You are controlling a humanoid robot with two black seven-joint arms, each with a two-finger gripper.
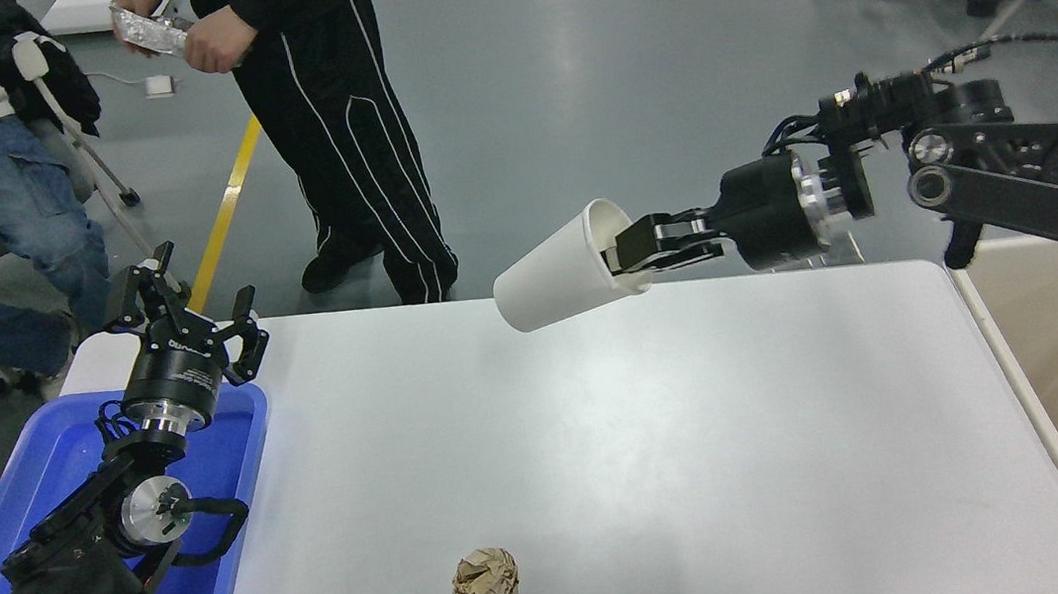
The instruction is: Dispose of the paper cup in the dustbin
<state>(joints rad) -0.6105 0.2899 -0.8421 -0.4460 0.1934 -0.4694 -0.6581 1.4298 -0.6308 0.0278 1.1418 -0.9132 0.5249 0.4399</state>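
Note:
My right gripper (631, 250) is shut on the rim of the off-white paper cup (557, 281), one finger inside the mouth. It holds the cup high above the table's far edge, lying sideways with its base pointing left. The beige dustbin (1030, 399) stands off the table's right edge, well to the right of the cup. My left gripper (183, 302) is open and parked at the lower left, over the blue tray.
A crumpled brown paper ball (485, 579) lies on the white table (606, 448) near the front. A blue tray (222, 491) sits at the left edge. A person in black trousers (342, 139) stands at the far side; another sits at upper left.

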